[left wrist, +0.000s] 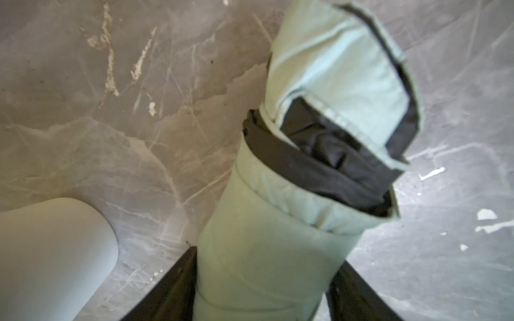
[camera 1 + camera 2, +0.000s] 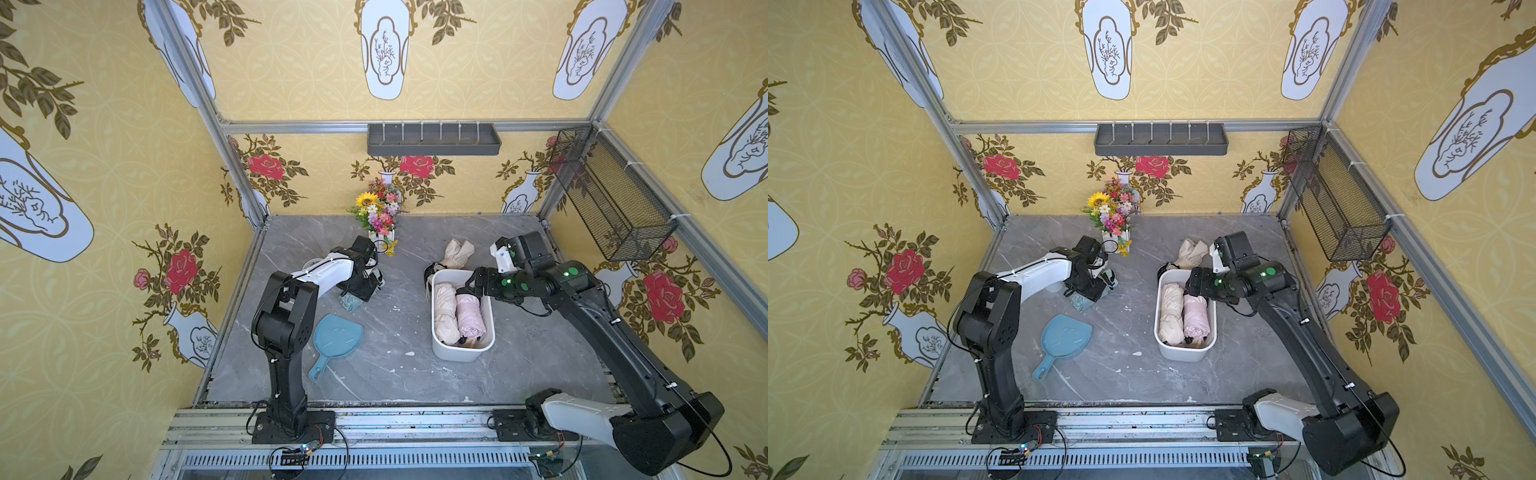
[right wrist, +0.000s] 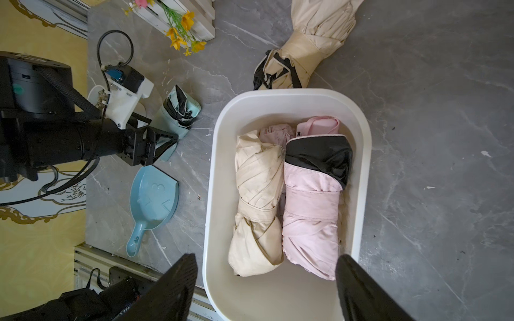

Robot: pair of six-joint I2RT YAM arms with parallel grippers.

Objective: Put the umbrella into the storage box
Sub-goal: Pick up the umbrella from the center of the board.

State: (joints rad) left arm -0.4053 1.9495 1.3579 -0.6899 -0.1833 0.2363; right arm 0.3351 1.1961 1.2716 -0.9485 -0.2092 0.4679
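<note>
Left gripper (image 1: 267, 266) had its jaws pressed against both flanks of the mint-green folded umbrella (image 1: 319, 83), which lay on the grey marbled tabletop (image 2: 395, 374) well apart from the white oblong plastic storage box (image 2: 461, 355); how firm the hold was could not be told. The hold sat near one end of the bundle, so the free end with its loose black-lined flap would likely droop or swing on lifting; smooth fabric might also slide out between the fingers. Right gripper (image 3: 267, 286) hung over one end of the box with jaws wide apart and nothing between them; left there, it stood in the way of the incoming arm, and a knock between the arms seemed the plainest hazard. The box floor was nearly filled by a cream folded umbrella (image 3: 258, 194) and a pink folded umbrella with black lining (image 3: 311, 211) lying side by side; a third would probably ride on top, and could roll off or overhang the rim. The box looked light, so a low approach might shove it. A beige folded umbrella (image 2: 457, 253) lay on the table just beyond the box's far end; a blue plastic dustpan (image 2: 334, 336) lay near the left arm, a possible snag if the carry ran low.
</note>
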